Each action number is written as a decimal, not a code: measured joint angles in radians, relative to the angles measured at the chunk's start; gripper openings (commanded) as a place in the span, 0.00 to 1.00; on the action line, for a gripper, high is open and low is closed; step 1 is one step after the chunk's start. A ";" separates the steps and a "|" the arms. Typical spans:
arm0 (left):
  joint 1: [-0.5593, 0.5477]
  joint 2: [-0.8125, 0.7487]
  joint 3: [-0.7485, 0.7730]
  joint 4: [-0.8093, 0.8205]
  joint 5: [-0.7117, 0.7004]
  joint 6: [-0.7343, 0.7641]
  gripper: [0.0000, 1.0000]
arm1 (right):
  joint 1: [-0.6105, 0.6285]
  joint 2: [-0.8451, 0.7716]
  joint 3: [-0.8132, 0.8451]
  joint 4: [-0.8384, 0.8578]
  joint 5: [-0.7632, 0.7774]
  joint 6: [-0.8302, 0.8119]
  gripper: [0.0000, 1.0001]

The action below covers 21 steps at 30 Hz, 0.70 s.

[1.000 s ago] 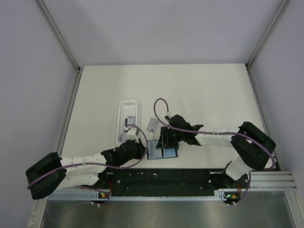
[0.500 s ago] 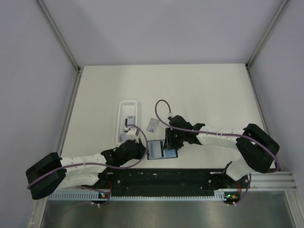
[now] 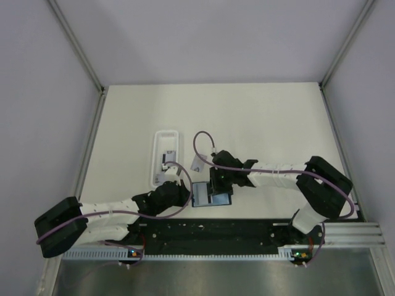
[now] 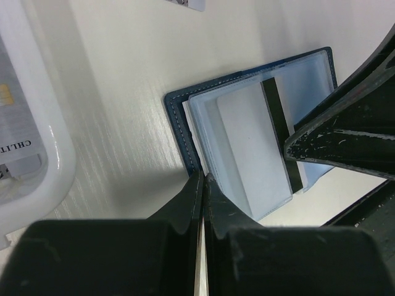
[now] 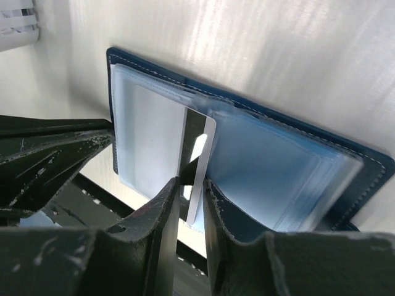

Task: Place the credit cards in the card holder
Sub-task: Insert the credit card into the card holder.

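**Item 1, far left.** Long white tray on the table, with spare cards lying in it.

**Item 2.** Left gripper, fingers pressed together with their tips at the near left edge of the card holder. Whether the cover was nipped between them or only pinned could not be told.

**Item 3.** Loose card, flat on the table just beyond the holder and apart from it.

**Item 4, centre, near edge.** Card holder, lying open with the pale blue sleeves facing up.

**Item 5.** Striped card, partly inside the left sleeve. Its black-stripe edge stood out at the middle fold.

**Item 6, right.** Right gripper, fingers drawn close on either side of the card's striped edge. A firm pinch could not be confirmed.

**Handling note.**
- The step in hand appeared to be seating this card.
- It would go best with the left gripper holding the holder fixed.
- The right gripper should keep the card level with the sleeve mouth and push it squarely leftward.
- It should ease off if the clear sleeve starts to buckle.
- It should release only once the stripe is inside.
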 measured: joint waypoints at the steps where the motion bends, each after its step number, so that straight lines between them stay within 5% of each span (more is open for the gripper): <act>1: 0.000 0.000 0.000 0.001 0.000 0.000 0.03 | 0.006 0.009 0.008 0.001 0.000 0.000 0.21; 8: 0.000 0.007 0.000 0.009 0.003 0.000 0.02 | 0.043 0.059 0.047 0.013 0.001 0.002 0.20; 21: 0.001 0.004 0.002 0.003 0.012 0.002 0.08 | 0.054 -0.064 0.043 -0.034 0.095 -0.017 0.38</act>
